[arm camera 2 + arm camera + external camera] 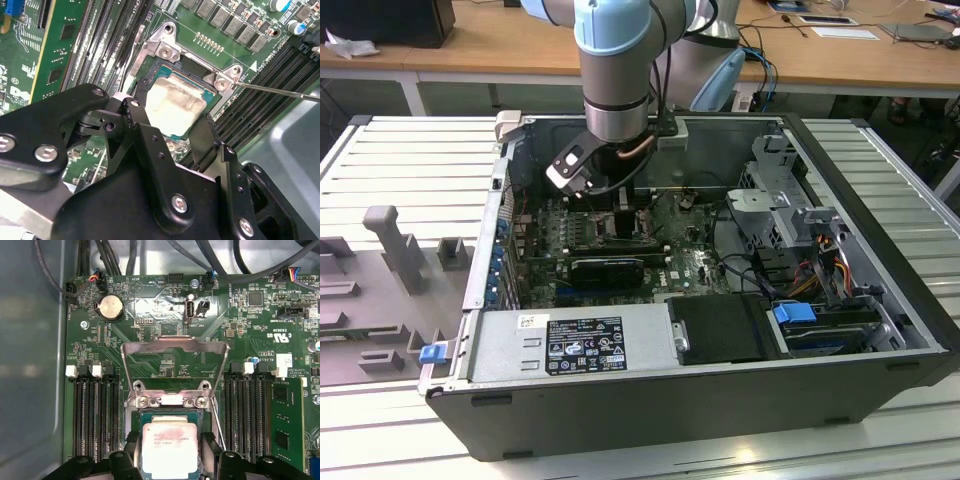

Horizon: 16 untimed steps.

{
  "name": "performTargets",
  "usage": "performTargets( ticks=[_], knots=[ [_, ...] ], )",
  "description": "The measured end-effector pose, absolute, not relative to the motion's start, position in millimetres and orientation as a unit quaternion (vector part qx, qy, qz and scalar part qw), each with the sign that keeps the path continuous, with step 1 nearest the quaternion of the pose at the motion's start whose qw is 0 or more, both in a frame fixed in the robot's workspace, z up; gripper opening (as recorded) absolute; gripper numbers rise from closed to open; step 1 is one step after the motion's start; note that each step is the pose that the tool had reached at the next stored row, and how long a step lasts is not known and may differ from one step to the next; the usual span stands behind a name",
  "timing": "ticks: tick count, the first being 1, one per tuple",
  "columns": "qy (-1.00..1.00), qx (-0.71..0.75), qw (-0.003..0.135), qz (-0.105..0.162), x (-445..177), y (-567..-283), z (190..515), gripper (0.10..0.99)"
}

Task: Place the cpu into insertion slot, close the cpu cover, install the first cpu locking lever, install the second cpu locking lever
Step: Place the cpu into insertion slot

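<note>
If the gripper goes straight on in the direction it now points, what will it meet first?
Most likely the small square cpu with the pale silver-grey metal face, which lies directly under the gripper in the black-rimmed square insertion slot. I cannot tell how much gap is left between them.

In the second wrist view the gripper (169, 120) covers part of the cpu (175, 100) and the insertion slot (152, 80).

Print on cpu (167, 450), green board (165, 305) and power-supply label (584, 345) cannot be read
</note>
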<state>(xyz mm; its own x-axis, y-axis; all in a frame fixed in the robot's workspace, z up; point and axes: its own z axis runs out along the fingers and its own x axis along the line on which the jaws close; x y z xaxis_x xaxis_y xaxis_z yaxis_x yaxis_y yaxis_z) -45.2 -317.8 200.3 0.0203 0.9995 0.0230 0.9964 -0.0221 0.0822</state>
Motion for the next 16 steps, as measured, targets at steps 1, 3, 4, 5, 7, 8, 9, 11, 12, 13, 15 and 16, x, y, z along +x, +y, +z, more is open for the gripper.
performTargets(
  ticks=[1, 3, 4, 5, 7, 8, 9, 11, 12, 13, 15, 16],
  knots=[
    [0.697, 0.716, 0.022, 0.037, -45.2, -317.8, 200.2, 0.600],
    [0.691, 0.722, 0.022, 0.036, -45.2, -317.9, 200.0, 0.600],
    [0.690, 0.722, 0.022, 0.036, -45.2, -318.1, 199.7, 0.600],
    [0.690, 0.722, 0.022, 0.036, -45.1, -319.0, 199.5, 0.600],
    [0.690, 0.722, 0.023, 0.036, -45.1, -319.2, 199.5, 0.600],
    [0.690, 0.722, 0.023, 0.036, -45.1, -319.3, 199.5, 0.600],
    [0.690, 0.722, 0.023, 0.036, -45.1, -319.3, 199.5, 0.600],
    [0.690, 0.722, 0.023, 0.036, -45.2, -319.4, 200.5, 0.600],
    [0.690, 0.722, 0.023, 0.036, -45.2, -319.3, 202.4, 0.600],
    [0.690, 0.722, 0.022, 0.036, -45.2, -319.3, 206.0, 0.600],
    [0.690, 0.722, 0.022, 0.036, -45.1, -319.3, 210.0, 0.600],
    [0.690, 0.722, 0.022, 0.036, -45.1, -319.3, 212.6, 0.588]
  ],
)
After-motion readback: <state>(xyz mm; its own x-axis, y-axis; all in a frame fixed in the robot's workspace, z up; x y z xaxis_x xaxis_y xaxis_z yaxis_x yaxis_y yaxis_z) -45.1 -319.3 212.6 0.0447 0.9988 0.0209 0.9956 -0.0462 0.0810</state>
